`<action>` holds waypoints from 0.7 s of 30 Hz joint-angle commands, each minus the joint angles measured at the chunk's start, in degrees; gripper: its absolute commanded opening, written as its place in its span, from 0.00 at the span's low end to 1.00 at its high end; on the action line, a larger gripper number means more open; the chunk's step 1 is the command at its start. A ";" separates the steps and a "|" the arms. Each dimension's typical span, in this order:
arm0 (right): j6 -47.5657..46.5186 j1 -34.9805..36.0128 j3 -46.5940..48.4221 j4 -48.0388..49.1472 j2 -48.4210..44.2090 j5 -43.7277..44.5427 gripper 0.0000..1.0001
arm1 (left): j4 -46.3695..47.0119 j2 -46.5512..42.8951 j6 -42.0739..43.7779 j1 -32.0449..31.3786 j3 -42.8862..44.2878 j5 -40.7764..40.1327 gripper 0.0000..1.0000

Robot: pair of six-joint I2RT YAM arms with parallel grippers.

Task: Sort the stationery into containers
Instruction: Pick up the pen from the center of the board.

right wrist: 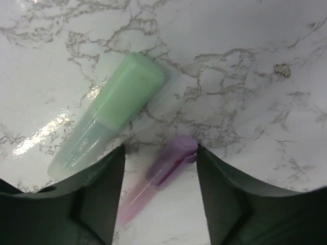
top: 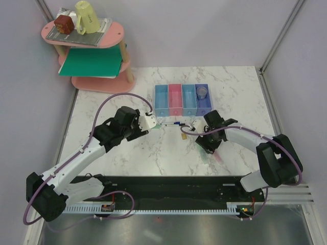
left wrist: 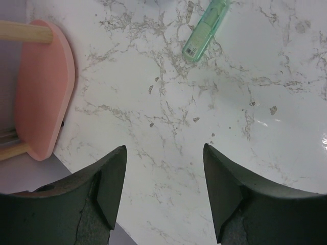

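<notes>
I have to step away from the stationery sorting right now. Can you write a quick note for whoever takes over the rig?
Left gripper: open, empty, over the table, a green bar lying ahead of it.
Right gripper: open, straddling the pink bar, apparently not gripping it yet; second green bar beside it.
Done: bluish-grey roll sits in the rightmost bin.
Left: both green bars, pink bar, markers and tan block, all loose on the table; the other three bins look empty.
</notes>
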 commanded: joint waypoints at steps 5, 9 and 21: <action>-0.10 0.52 -0.22 3.04 4.39 0.21 0.12 | -0.63 -1.49 3.28 -0.07 5.96 -1.62 0.70; 0.78 0.52 1.01 2.43 2.73 0.30 0.00 | -0.89 -1.93 3.80 -0.07 7.11 -2.15 0.70; 4.64 0.43 17.34 -2.59 -5.28 -1.54 0.00 | -2.82 -4.30 4.86 -0.07 6.50 -1.71 0.70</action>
